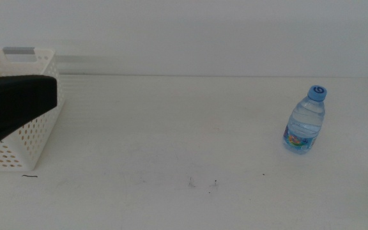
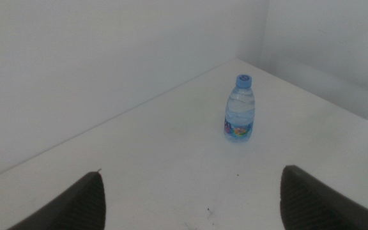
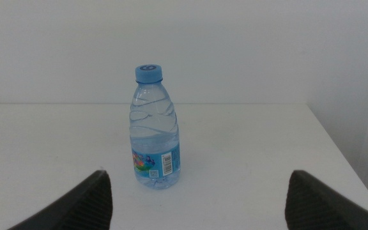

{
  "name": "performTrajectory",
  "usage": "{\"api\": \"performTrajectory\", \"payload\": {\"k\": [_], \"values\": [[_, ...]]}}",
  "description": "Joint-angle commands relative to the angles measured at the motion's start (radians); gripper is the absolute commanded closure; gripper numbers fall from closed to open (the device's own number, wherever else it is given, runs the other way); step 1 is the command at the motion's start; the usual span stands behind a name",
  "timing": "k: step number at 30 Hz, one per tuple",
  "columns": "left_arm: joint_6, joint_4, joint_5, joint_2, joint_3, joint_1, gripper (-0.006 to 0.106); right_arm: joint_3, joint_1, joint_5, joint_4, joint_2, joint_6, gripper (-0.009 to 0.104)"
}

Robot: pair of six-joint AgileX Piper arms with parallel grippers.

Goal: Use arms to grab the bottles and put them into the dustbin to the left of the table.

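Dark specks [image 1: 203,184] dotted the near part of the white tabletop [image 1: 171,128], with a short black mark [image 1: 29,176] near the bin [image 1: 34,128] at the far left. One bottle [image 1: 305,120] stood upright at the right, blue cap on, well apart from the bin. In front of the bin hung the left end effector [image 2: 190,198], jaws spread wide and empty. Facing the bottle from the right, the right end effector [image 3: 197,198] was also open, holding nothing.
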State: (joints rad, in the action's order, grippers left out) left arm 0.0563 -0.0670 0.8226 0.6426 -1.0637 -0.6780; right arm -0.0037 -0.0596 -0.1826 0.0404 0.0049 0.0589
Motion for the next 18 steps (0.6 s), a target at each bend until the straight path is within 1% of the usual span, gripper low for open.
{"api": "performTrajectory", "payload": {"k": [1,4,6,9,11,13,15,18], "values": [[-0.003,-0.008,-0.026,0.000,0.004,0.001,0.007,0.004,0.009,0.002,0.006,-0.005,-0.003,0.011],[-0.003,-0.008,-0.028,0.000,0.004,0.001,0.007,0.004,0.009,0.012,0.014,-0.005,-0.008,0.011],[-0.003,-0.008,-0.028,0.000,0.004,0.001,0.007,0.004,0.009,0.096,0.035,-0.005,-0.013,0.011],[-0.003,-0.008,-0.028,0.000,0.004,0.001,0.007,0.004,0.009,0.197,0.024,0.019,0.029,0.011],[-0.003,-0.008,-0.028,0.000,0.004,0.001,0.007,0.004,0.009,0.268,0.010,0.137,0.037,0.011],[-0.003,-0.005,-0.028,0.000,0.004,0.001,0.007,0.004,0.009,0.391,0.019,0.283,0.001,0.011],[-0.003,-0.001,-0.028,-0.002,0.004,0.001,0.007,0.004,0.009,0.546,0.019,0.459,-0.031,0.011],[-0.003,-0.001,-0.028,-0.002,0.004,0.001,0.007,0.004,0.009,0.713,0.019,0.698,-0.031,0.011]]}}
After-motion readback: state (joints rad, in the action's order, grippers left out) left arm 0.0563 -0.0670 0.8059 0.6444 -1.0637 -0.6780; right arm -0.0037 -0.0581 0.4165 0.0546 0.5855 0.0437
